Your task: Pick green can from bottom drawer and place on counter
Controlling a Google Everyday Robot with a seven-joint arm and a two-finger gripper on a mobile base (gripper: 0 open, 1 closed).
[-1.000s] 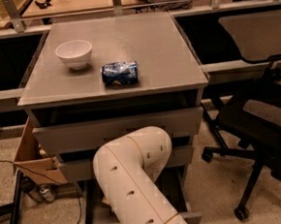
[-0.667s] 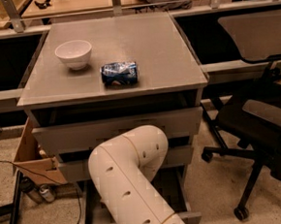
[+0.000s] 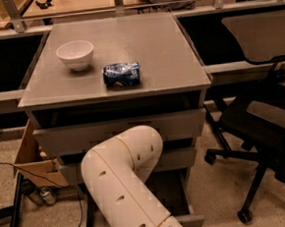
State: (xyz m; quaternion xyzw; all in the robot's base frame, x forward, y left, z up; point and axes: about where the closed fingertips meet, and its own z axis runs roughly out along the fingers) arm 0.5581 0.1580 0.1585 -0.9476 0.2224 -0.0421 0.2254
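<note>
The counter (image 3: pixel 146 41) is the grey top of the drawer cabinet. The bottom drawer (image 3: pixel 181 196) is pulled open near the floor and shows a dark inner floor. My white arm (image 3: pixel 123 181) bends over the drawer and covers most of it. My gripper is out of view, hidden behind the arm's elbow somewhere toward the drawer. The green can is hidden.
A white bowl (image 3: pixel 75 54) and a blue-and-white can (image 3: pixel 122 74) lying on its side are on the counter. A black office chair (image 3: pixel 266 125) stands to the right. An open cardboard box (image 3: pixel 33 161) sits on the floor at the left, with cables beside it.
My arm's elbow has shifted slightly left and up over the open drawer. The bowl and the blue-and-white can have not moved.
</note>
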